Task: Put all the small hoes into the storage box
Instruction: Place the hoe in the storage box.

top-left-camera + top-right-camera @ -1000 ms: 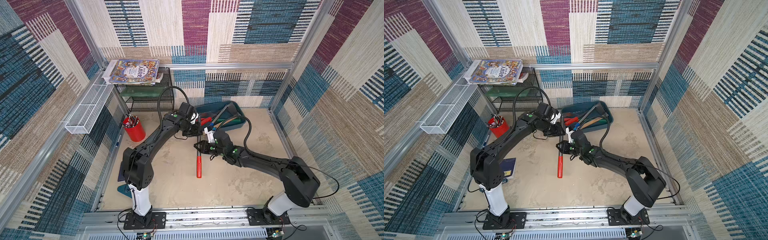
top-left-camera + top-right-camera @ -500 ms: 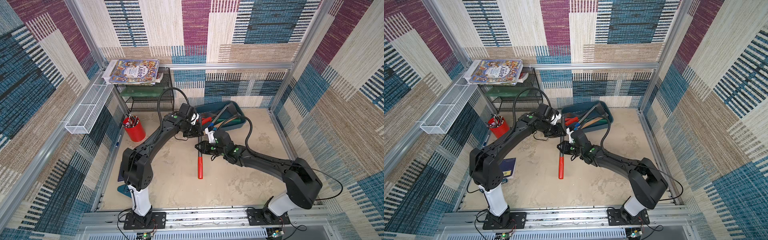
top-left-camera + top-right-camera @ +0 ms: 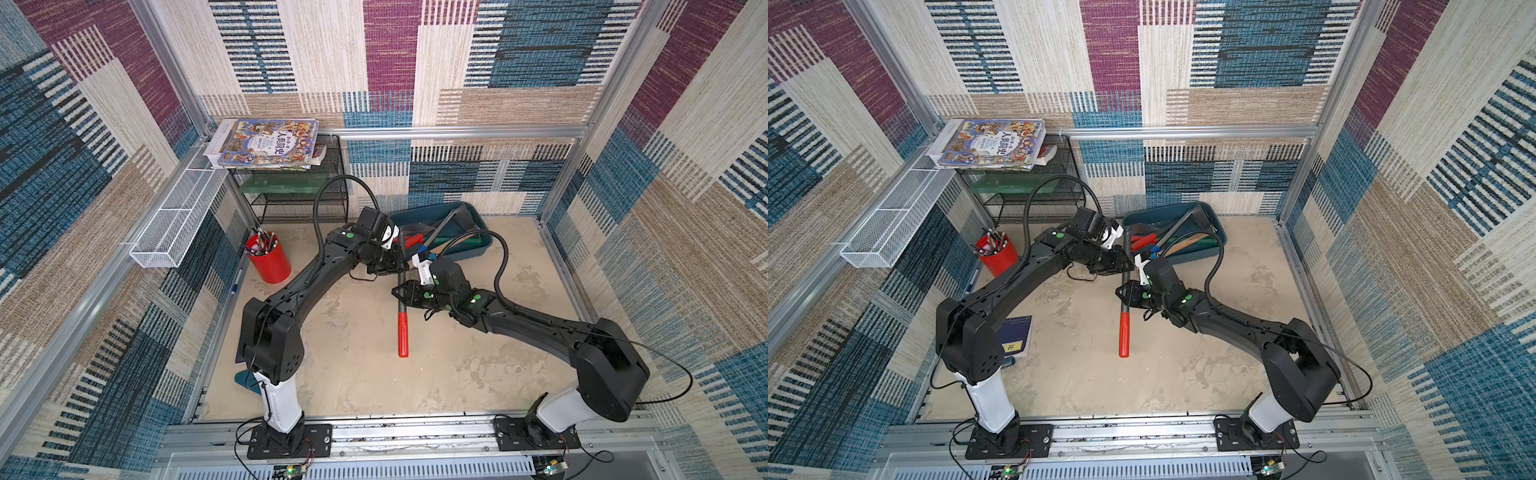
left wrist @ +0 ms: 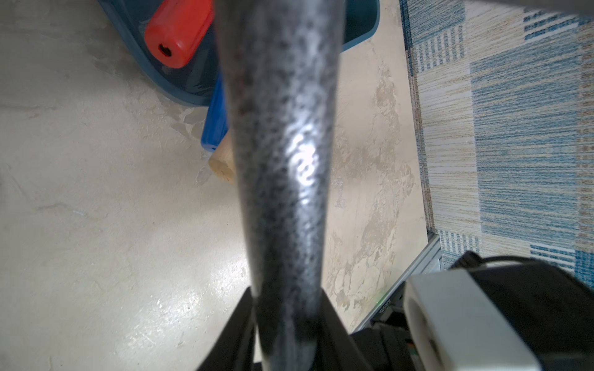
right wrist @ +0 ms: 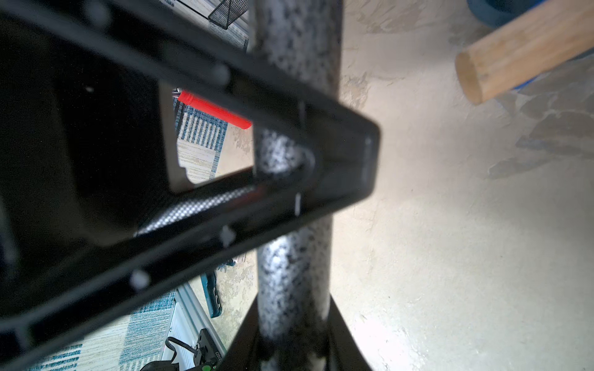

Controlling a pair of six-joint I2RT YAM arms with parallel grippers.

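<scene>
**Inspector:** Above the table centre, where is the small hoe?

**Assistant:** Right tool clamped on its shaft, likely steadying its length. Left tool: hold unclear. Storage box at 1 o'clock, hoe outside.

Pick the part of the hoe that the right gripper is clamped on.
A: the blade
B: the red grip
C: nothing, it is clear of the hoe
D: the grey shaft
D: in a top view the right gripper is shut on the hoe at its grey shaft, and the red grip sticks out free past the jaws.
</scene>
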